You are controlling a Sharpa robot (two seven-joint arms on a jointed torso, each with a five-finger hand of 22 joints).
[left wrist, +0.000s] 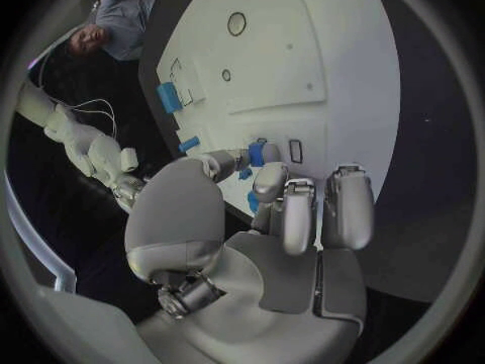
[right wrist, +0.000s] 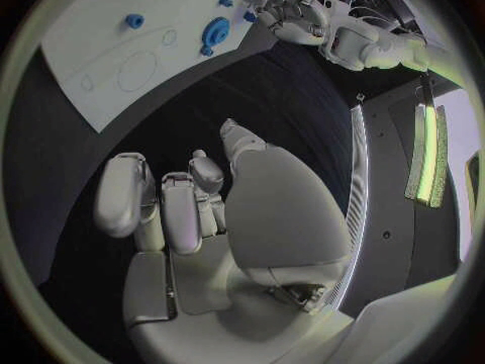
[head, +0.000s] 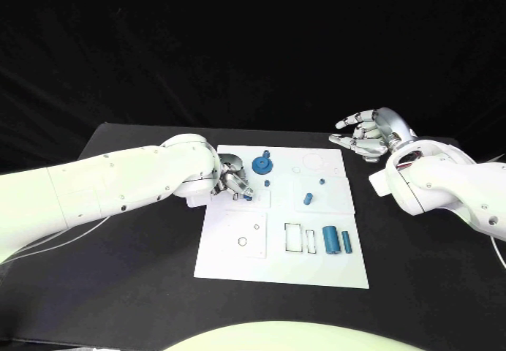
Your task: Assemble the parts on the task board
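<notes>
The white task board [head: 276, 257] lies in the middle of the black table. My left hand [head: 234, 181] hovers low over the board's left side, and its thumb and a finger pinch a small blue part [left wrist: 262, 152]. Just behind it a blue gear-shaped part [head: 262, 164] sits on the board. Small blue pegs [head: 308, 197] lie near the middle. Two blue cylinders [head: 331, 238] lie side by side at the board's right. My right hand [head: 369, 135] hangs off the board past its far right corner, fingers loosely bent and apart, holding nothing.
Outlined slots [head: 296, 236] and small holes [head: 243, 240] mark the board's near half. Two drawn circles [head: 314, 161] mark its far right corner. Black table [head: 126, 292] surrounds the board on all sides. The right wrist view shows the gear-shaped part [right wrist: 214, 32] and my left hand [right wrist: 293, 16].
</notes>
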